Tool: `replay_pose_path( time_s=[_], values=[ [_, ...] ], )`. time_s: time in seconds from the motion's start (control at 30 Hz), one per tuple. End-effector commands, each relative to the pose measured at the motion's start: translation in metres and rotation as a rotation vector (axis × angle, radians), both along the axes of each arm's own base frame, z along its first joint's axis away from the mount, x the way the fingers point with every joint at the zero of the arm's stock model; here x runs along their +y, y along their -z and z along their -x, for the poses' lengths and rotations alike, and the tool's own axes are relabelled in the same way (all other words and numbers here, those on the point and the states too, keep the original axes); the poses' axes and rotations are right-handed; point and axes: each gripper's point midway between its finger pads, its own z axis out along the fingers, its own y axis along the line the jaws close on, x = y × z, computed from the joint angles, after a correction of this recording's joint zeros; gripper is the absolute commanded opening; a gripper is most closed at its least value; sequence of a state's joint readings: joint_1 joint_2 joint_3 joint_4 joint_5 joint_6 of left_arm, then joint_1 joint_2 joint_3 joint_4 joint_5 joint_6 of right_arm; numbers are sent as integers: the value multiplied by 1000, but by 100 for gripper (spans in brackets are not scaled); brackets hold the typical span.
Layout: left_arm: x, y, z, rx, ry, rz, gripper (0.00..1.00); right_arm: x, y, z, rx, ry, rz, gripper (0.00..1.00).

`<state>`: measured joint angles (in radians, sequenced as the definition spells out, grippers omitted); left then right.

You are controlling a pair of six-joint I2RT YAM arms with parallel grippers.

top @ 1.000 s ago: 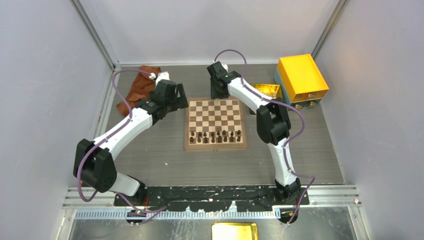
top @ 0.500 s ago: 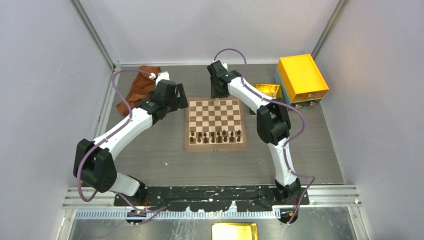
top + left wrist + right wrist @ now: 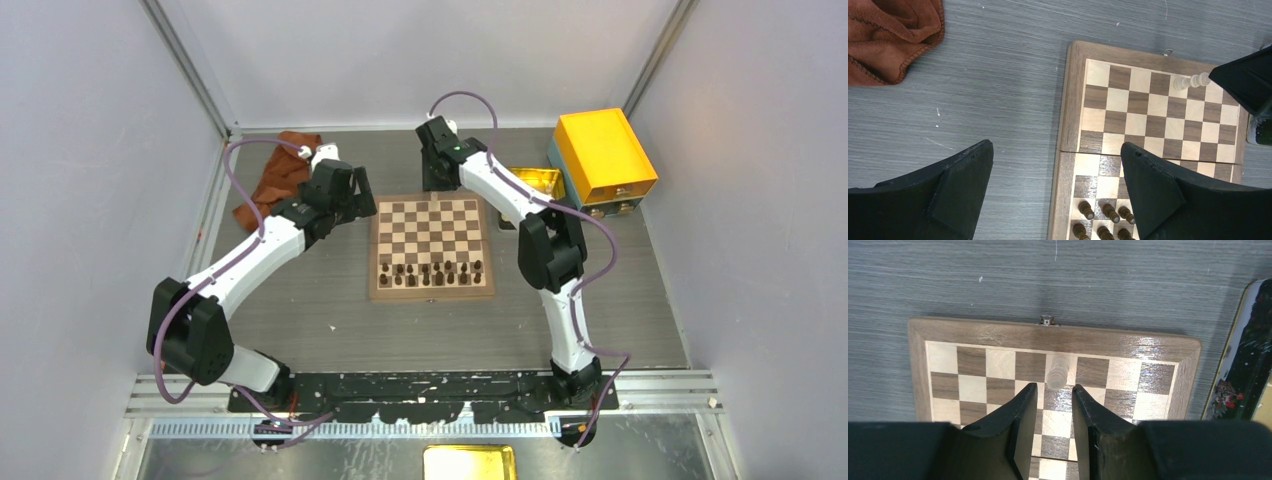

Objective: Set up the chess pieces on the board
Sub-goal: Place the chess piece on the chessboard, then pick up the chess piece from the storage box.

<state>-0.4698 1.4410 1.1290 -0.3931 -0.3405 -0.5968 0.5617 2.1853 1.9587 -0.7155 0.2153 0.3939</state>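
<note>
The board (image 3: pixel 430 226) lies mid-table, its dark chessmen (image 3: pixel 430 272) filling the two near rows. One pale cream chess piece (image 3: pixel 1057 374) stands on a light square of the far row, also visible from the left wrist as the pale piece (image 3: pixel 1190 81). My right gripper (image 3: pixel 1054 388) hovers just above that piece, open with a narrow gap; the piece sits just past its fingertips (image 3: pixel 1030 390), apart from them. In the top view the right gripper (image 3: pixel 437 182) is over the board's far edge. My left gripper (image 3: pixel 1056 150) is wide open and holds nothing, over the board's left border.
A rust-brown cloth (image 3: pixel 278 180) lies at the far left. An orange-yellow box (image 3: pixel 603 155) stands at the far right, with a golden tray (image 3: pixel 535 181) between it and the board. The tray's dark printed edge (image 3: pixel 1243 365) shows right of the board.
The right arm's elbow and wrist have shifted slightly, and its jaws have narrowed a little. The left arm has not moved.
</note>
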Motion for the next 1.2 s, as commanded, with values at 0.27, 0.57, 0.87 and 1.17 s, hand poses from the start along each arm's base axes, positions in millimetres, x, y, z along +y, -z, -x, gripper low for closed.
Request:
replay_pose_path(
  time_s=[0.27,0.57,0.87,1.17],
  values=[
    [3,-14,-5,-57,-31,30,100,-3,-88,1,-199,-5,-93,54],
    [3,-21,0,-80,-36,65,100,-15,-113,11,-269,20,-117,79],
    [2,-29,-6,-174,-83,153,100,-33,-140,9,-423,71,-143,100],
    [-1,-33,-16,-227,-82,168,100,-65,-143,-10,-489,176,-193,99]
  ],
)
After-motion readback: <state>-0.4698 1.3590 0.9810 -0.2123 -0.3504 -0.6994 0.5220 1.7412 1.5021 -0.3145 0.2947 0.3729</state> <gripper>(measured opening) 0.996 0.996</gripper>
